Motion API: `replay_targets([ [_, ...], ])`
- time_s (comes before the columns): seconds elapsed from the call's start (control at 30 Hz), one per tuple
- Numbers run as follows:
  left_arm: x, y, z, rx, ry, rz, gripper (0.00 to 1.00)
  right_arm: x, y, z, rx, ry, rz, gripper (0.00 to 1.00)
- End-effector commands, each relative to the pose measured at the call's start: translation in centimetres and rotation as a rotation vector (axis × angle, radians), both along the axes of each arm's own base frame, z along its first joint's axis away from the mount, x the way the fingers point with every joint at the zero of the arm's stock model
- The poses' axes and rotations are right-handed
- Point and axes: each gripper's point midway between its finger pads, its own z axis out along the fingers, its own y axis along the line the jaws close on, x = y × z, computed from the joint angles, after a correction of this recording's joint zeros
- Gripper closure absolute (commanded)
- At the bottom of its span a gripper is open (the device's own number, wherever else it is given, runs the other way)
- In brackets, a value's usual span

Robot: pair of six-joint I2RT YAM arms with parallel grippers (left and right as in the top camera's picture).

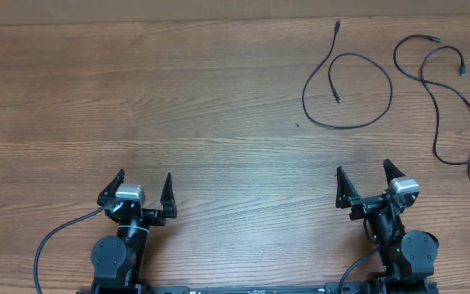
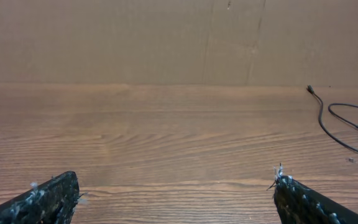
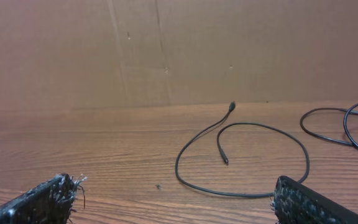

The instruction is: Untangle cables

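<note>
Left claw [image 1: 144, 175] and right claw [image 1: 362, 167] are found spread and empty, short cable [image 1: 349, 128] being noted directly beyond the right one, long cable [image 1: 436, 122] further right.

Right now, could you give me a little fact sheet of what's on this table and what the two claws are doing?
surface: wooden table
shorter cable: far right area, curled in a loop
longer cable: right of it, winding out of the picture
cables touching: they appear apart
left gripper: open, holding nothing
right gripper: open, holding nothing, nearer the cables
</note>
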Motion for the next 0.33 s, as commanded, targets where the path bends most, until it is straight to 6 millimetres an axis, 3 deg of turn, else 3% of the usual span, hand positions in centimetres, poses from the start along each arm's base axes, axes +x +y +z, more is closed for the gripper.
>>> replay_targets([
  [0.0,0.03,0.41,-0.26,0.027,-0.003,0.019,0.00,0.07,-0.27,-0.24,0.004,0.000,-0.016,0.00],
  [0.3,0.03,0.42,-0.26,0.027,-0.003,0.019,0.00,0.07,-0.27,-0.24,0.004,0.000,-0.016,0.00],
])
